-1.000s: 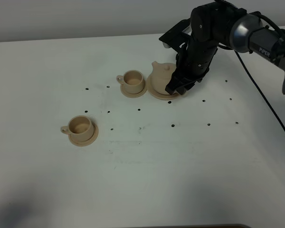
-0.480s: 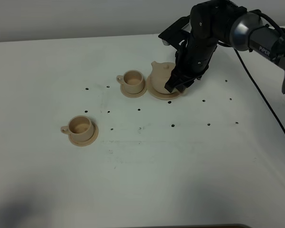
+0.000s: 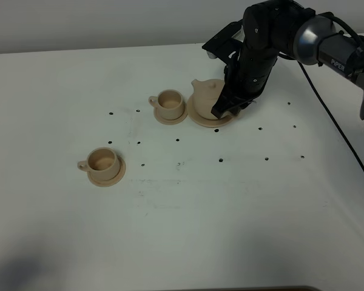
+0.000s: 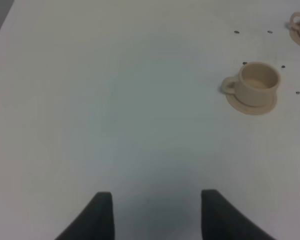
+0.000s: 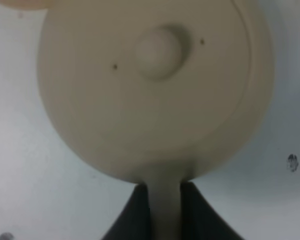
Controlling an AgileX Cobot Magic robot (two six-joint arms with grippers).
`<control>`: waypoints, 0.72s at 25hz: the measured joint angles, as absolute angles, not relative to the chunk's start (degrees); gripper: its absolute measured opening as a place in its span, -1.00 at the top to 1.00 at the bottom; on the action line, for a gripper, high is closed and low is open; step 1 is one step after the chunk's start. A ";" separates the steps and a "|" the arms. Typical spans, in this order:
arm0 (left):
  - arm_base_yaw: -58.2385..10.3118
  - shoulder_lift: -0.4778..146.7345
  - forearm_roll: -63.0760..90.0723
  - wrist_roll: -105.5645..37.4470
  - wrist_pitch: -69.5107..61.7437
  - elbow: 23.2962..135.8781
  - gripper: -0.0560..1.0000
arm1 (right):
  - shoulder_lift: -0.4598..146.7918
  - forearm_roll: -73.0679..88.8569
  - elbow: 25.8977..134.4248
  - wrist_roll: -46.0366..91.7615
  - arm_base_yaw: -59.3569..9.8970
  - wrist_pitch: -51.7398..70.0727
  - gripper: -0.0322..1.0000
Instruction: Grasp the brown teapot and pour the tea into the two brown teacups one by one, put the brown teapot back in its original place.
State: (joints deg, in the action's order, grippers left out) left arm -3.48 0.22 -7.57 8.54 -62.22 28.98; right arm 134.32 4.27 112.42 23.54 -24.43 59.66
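Now the right gripper (image 5: 165, 194) has just clamped the teapot (image 5: 155, 90) by its handle (image 5: 165, 210), ready to lift; the left gripper (image 4: 156, 200) waits, fingers apart.

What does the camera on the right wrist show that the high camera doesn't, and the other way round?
Only the right wrist view: the lid knob seen close from above, two tiny holes beside it, and the thin handle pinched between dark fingers. Only the high view: much of the black arm, the teacup by the pot and the teacup farther out, each on a saucer. Both: the brown teapot on the white table, with the right gripper shut on it.
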 joint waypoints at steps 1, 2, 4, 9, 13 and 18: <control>-3.48 0.22 -7.57 8.54 -62.22 28.98 0.08 | 134.32 4.27 112.42 23.62 -24.43 59.71 0.77; -3.48 0.22 -7.57 8.54 -62.22 28.98 0.08 | 134.32 4.27 112.42 23.67 -24.43 59.75 0.77; -3.48 0.22 -7.57 8.54 -62.22 28.98 0.08 | 134.32 4.34 112.42 23.67 -24.43 59.86 0.77; -3.48 0.22 -7.57 8.54 -62.22 28.98 0.08 | 134.32 4.53 112.47 23.67 -24.43 60.16 0.77; -3.48 0.22 -7.57 8.54 -62.22 28.98 0.08 | 134.32 4.98 112.47 23.67 -24.43 60.30 0.77; -3.48 0.22 -7.57 8.54 -62.22 28.98 0.08 | 134.34 5.49 113.82 23.67 -24.43 61.27 0.77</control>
State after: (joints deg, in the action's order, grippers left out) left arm -3.48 0.22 -7.57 8.54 -62.22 28.98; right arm 134.34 5.49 113.82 23.67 -24.43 61.27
